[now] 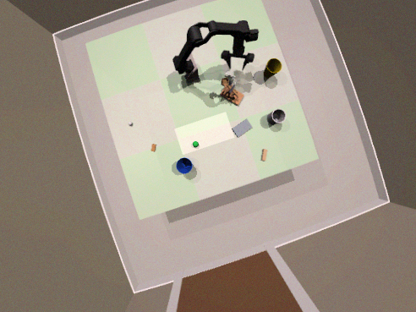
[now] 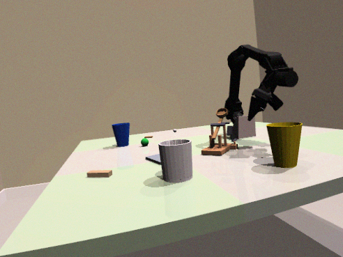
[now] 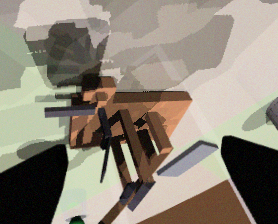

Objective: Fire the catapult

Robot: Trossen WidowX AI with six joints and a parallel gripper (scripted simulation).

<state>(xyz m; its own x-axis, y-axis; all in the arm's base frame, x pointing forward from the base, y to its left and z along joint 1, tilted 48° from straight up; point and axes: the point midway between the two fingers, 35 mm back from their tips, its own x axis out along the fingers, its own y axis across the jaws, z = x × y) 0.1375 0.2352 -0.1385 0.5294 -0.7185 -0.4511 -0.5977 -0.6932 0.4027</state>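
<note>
The wooden catapult (image 1: 237,99) (image 2: 213,152) (image 3: 175,107) stands near the arm's base. Its throwing arm stands raised, with the cup (image 2: 222,113) at the top; no ball shows in it. A green ball (image 1: 195,144) (image 2: 144,142) (image 3: 76,220) rests on the pale rectangle (image 1: 217,124). The white mug (image 1: 276,117) (image 2: 176,161), looking grey, stands upright beyond the catapult; its inside is too dark to tell what it holds. My gripper (image 1: 237,69) (image 3: 145,149) is open and empty, above and beside the catapult on its yellow-cup side.
A yellow cup (image 1: 273,67) (image 2: 286,146) stands right of the gripper in the top view. A blue cup (image 1: 184,166) (image 2: 121,134) stands past the green ball. A grey slab (image 1: 242,128) (image 3: 187,159), two small wooden blocks (image 1: 154,147) (image 1: 264,155) and a tiny grey ball (image 1: 130,123) (image 2: 174,130) are also there.
</note>
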